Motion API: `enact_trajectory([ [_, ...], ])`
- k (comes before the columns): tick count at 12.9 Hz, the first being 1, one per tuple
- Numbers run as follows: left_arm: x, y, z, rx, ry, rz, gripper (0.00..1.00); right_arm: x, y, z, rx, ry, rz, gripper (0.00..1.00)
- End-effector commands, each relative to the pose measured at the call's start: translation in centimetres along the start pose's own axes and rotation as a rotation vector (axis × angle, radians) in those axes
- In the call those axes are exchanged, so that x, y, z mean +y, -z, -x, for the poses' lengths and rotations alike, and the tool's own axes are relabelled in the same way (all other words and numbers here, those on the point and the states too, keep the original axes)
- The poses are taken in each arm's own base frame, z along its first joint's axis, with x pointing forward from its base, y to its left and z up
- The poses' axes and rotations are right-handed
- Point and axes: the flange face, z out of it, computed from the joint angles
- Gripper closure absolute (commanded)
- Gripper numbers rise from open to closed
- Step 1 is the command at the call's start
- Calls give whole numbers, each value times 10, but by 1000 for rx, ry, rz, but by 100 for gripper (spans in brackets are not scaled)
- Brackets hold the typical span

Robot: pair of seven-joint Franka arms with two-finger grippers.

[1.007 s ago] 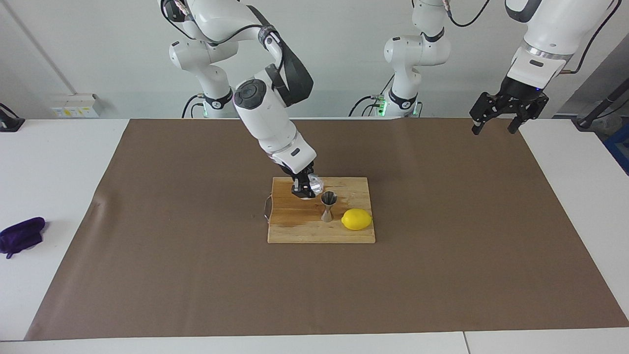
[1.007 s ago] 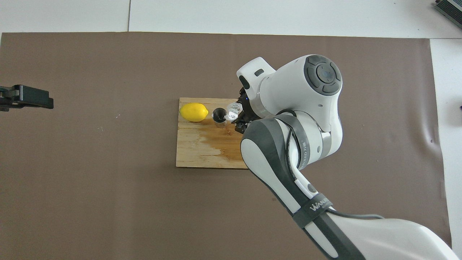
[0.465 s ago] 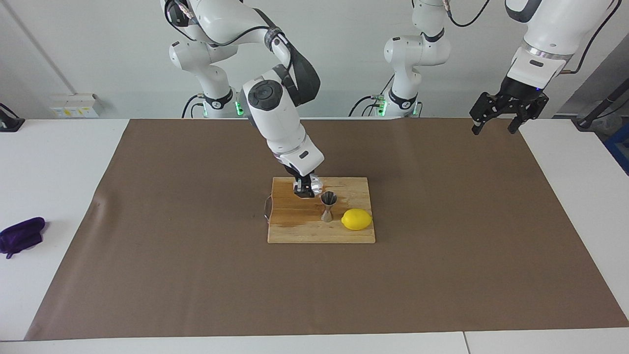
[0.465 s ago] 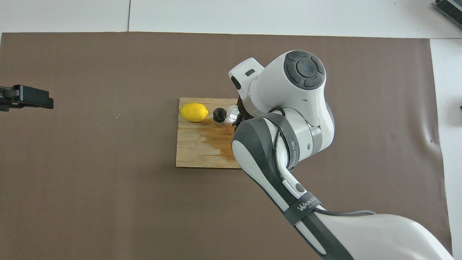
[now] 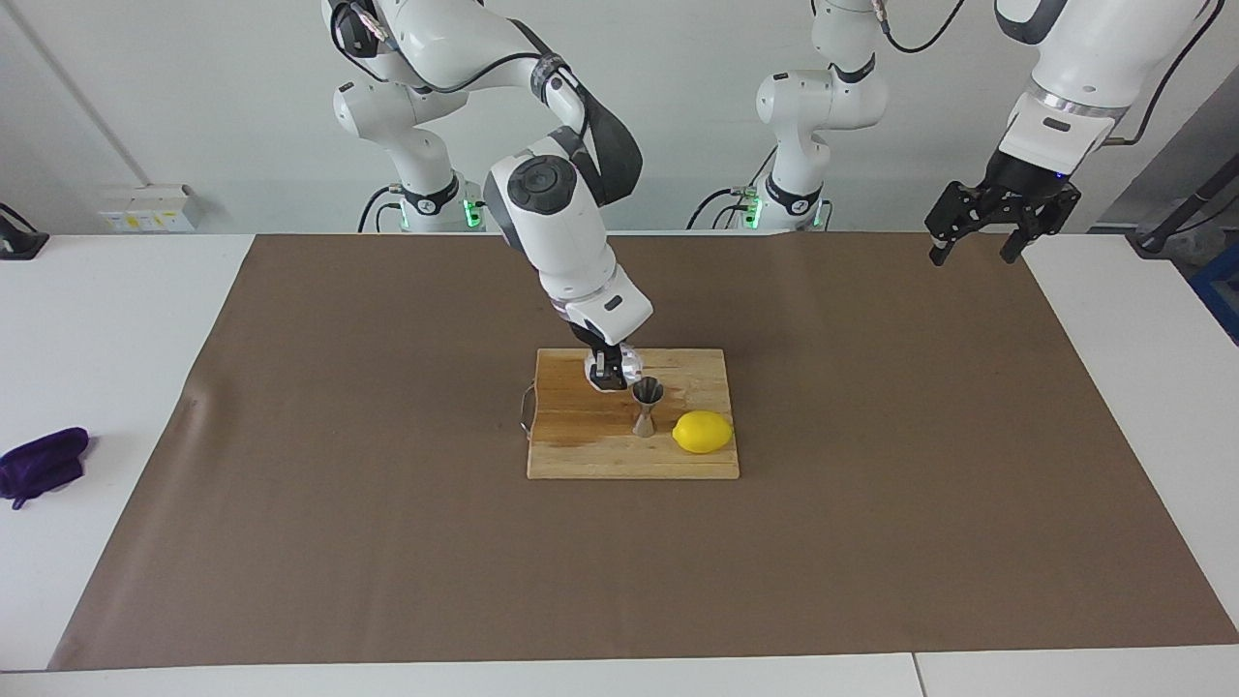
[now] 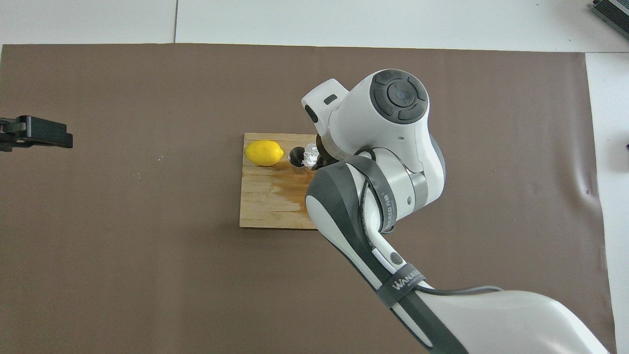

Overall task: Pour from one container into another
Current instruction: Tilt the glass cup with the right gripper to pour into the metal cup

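Right gripper (image 5: 609,376) clamped on the glass cup (image 5: 627,364), jaws closed around its side, holding it over the cutting board (image 5: 581,445) just beside the jigger (image 5: 647,406), on the side toward the right arm's end. Cup seemingly tipped toward the jigger's open mouth, rim close to it though not clearly touching.

Probably a light but rigid cup, brittle if dropped or knocked, and slick on its faceted wall; best gripped across the body at mid-height, as now, leaving the rim free for pouring. Too firm a squeeze risks a slip or a crack.

Jigger standing upright on the board, between the cup and the lemon (image 5: 702,432). Narrow waist and small foot, so likely tippy: a nudge from the cup could topple it. Shiny steel, hard, not fragile.

Contents hard to read: cup too clear to show a liquid level, jigger's upper cone dark inside in the overhead view, fill not discernible. Damp-looking dark patch on the board next to the jigger, on the side nearer the robots.

Left gripper (image 5: 982,229) waiting, raised above the brown mat (image 5: 871,542) well away from the board toward the left arm's end of the tabletop (image 5: 116,319), jaws wide and empty.
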Motion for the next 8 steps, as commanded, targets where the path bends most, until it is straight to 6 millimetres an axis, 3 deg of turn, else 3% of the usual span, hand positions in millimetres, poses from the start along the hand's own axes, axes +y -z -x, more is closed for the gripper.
enact_trajectory([
  [1,-3,3,8,-6,-10,-16,0,-1,-7,-12,-51,-2,8,100],
  [8,-3,3,8,-6,-10,-17,0,-1,-11,-24,-110,9,-4,100],
])
